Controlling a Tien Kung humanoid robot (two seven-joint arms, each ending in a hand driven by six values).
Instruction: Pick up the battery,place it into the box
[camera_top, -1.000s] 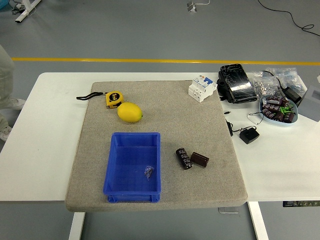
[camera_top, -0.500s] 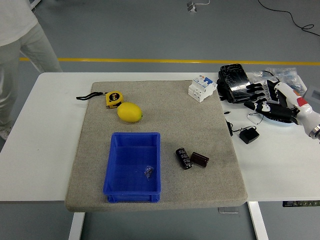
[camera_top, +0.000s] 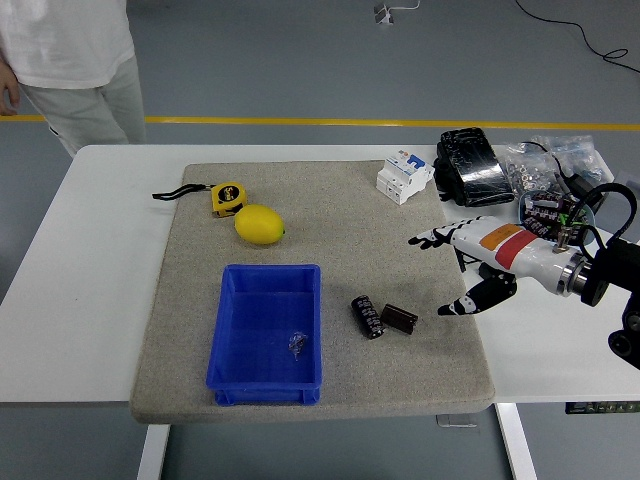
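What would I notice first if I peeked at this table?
Probably the bright blue box at the front of the grey mat, and the yellow lemon behind it. Then the robot's right hand reaching in from the right, fingers spread, toward two dark batteries beside the box.

Right robot hand (camera_top: 462, 268): fingers spread, over the mat's right edge.
Toward battery (camera_top: 368, 316): bare mat (camera_top: 330, 220) between.
Obstacle: brown block (camera_top: 399, 319) just right of the battery.
Box (camera_top: 266, 385): open top, left of battery.
Far right surface (camera_top: 100, 260): cluttered.

On the counter (camera_top: 90, 300) are one box (camera_top: 266, 335), two batteries (camera_top: 368, 316), one lemon (camera_top: 260, 224), one tape measure (camera_top: 227, 198).
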